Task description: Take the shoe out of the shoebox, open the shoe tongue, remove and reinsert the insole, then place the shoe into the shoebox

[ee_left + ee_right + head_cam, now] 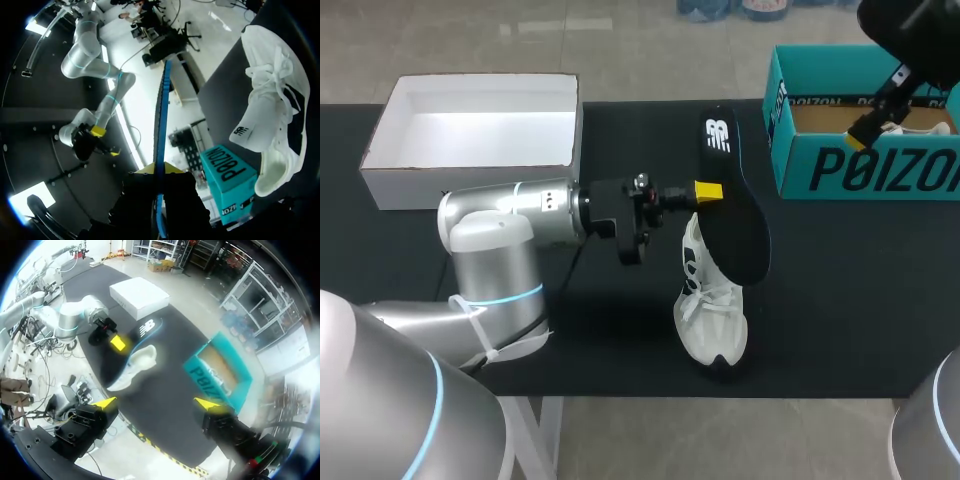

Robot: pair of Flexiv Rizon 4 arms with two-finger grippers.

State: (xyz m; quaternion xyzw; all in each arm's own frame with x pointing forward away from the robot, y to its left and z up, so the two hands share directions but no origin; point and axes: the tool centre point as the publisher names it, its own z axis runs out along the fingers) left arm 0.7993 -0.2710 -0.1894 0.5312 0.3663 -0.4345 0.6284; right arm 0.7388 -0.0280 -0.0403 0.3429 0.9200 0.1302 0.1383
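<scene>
The shoe (pixel 712 320) lies near the front edge of the table (pixel 840 300). Our left gripper (pixel 708 190) is clamped on the removed insole (pixel 735 200), and our right gripper (pixel 156 403) is spread apart. We think reinsertion and boxing remain.

From above, the black insole (pixel 735 215) covers the far right side of the white shoe (pixel 710 315). The second fingertip of the left hand (pixel 712 192) gripping it sits out of sight behind it. The teal shoebox (pixel 840 165) at the far right runs off the view's edge. The right arm (pixel 910 40), itself cut off there, covers part of its inside, and the pale stuff within is unclear. In the left wrist view the insole shows edge-on, its near end running on past the fingers (pixel 180 190) to the bottom of the view.
</scene>
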